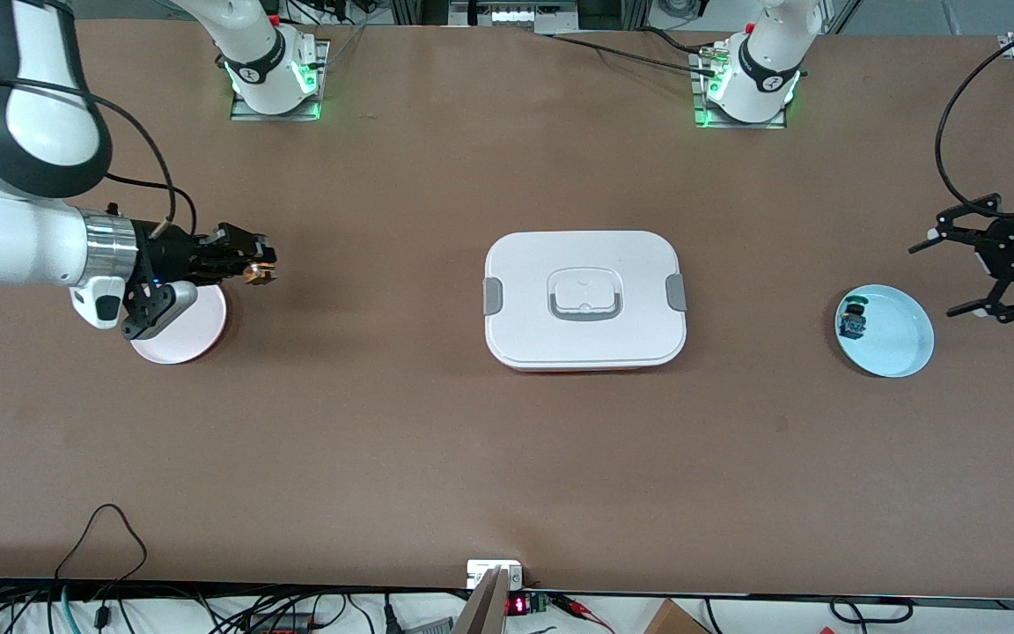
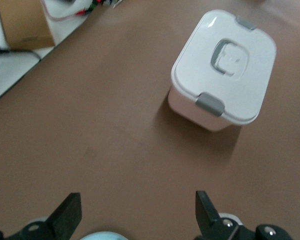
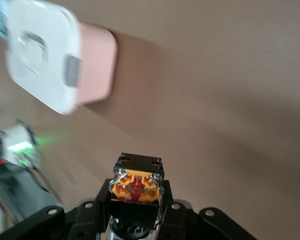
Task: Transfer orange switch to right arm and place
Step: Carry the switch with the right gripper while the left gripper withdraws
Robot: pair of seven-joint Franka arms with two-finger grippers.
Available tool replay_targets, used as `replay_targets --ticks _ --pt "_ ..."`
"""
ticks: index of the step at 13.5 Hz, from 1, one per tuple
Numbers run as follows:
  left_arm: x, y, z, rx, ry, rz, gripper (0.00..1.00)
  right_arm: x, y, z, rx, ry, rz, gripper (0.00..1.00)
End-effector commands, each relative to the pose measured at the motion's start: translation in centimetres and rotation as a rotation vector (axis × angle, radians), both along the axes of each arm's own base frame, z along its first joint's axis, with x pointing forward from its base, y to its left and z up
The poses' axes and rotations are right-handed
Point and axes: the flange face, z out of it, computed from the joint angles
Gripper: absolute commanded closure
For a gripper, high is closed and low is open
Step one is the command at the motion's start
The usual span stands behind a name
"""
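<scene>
While the right gripper (image 1: 259, 265) hangs beside the pink plate (image 1: 199, 339) at its arm's end of the table, the front view shows its fingers clamped on the orange switch (image 1: 253, 273); the handover looks done. The left gripper (image 1: 965, 269) is moving, spread wide and empty, by the blue plate (image 1: 899, 339), where the green switch (image 1: 854, 321) lies. Between the plates sits the lidded box (image 1: 584, 298).

From the left wrist, the box (image 2: 225, 70) shows past open fingers (image 2: 65, 215).

From the right wrist, the switch (image 3: 136, 186) sits squarely gripped. Placing well probably means centring over the plate, lowering gently, then releasing.
</scene>
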Motion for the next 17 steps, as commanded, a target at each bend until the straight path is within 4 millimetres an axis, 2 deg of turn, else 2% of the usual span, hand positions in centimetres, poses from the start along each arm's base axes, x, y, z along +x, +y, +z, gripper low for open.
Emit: replay_targets --ticks 1,4,6,8,9,12,14,15,17 --pt "0.2 -1.6 4.2 0.176 0.043 0.179 0.00 -1.0 -2.1 -0.7 -0.121 -0.041 0.135 1.00" --pt "-0.6 -2.6 7.1 0.289 0.086 0.320 0.00 -0.8 -4.4 -1.6 -0.302 -0.075 0.312 1.00" --pt "-0.7 -3.3 7.2 0.323 0.139 0.457 0.00 -0.5 -5.4 -2.5 -0.349 -0.127 0.472 1.00" --pt "-0.9 -3.8 8.6 0.330 0.188 0.607 0.00 -0.2 -7.0 -3.3 -0.387 -0.176 0.609 1.00" --pt "-1.0 -4.3 8.6 0.337 0.234 0.676 0.00 -0.1 -7.5 -3.9 -0.397 -0.198 0.670 1.00" --pt "-0.7 -6.5 7.7 0.340 0.309 0.803 0.00 0.3 -10.9 -6.2 -0.395 -0.270 0.845 1.00" --pt "-0.8 -8.9 7.6 0.349 0.333 0.817 0.00 0.4 -12.9 -7.9 -0.376 -0.315 0.931 1.00" --pt "-0.9 -9.5 7.7 0.360 0.340 0.830 0.00 0.3 -13.5 -8.6 -0.368 -0.328 0.963 1.00" --pt "-1.0 -9.5 8.0 0.356 0.348 0.916 0.00 -0.2 -14.5 -10.3 -0.352 -0.357 1.028 0.99"
